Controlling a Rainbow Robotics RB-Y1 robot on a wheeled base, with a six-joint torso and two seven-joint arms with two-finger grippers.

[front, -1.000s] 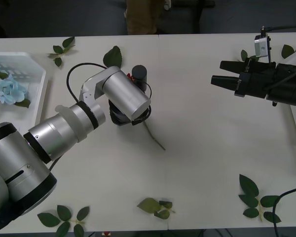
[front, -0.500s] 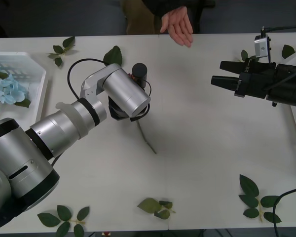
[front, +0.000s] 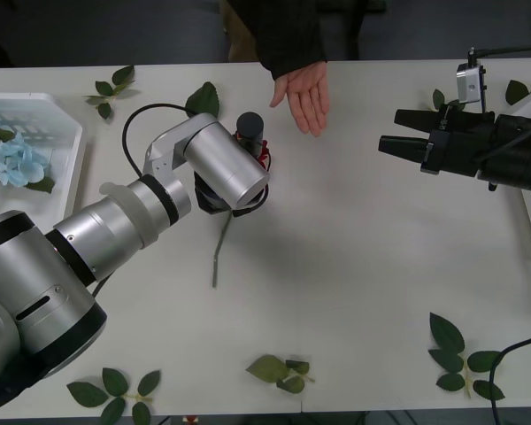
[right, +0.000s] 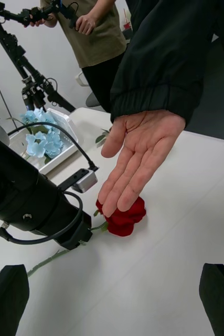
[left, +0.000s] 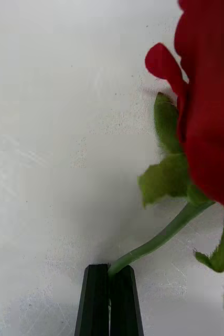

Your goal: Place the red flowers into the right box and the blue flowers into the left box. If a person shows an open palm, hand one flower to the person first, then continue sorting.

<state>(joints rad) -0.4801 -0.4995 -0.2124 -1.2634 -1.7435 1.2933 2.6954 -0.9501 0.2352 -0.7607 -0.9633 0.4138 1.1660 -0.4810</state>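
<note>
A person's open palm [front: 306,96] has come over the desk's far edge. The left gripper [left: 110,275], clamped on the red rose [right: 123,216] stem, should hand it over before sorting. The right gripper [right: 114,302] waits spread and empty near the right edge.

No text, label, brand, number or sign can be read in any of the views.
</note>
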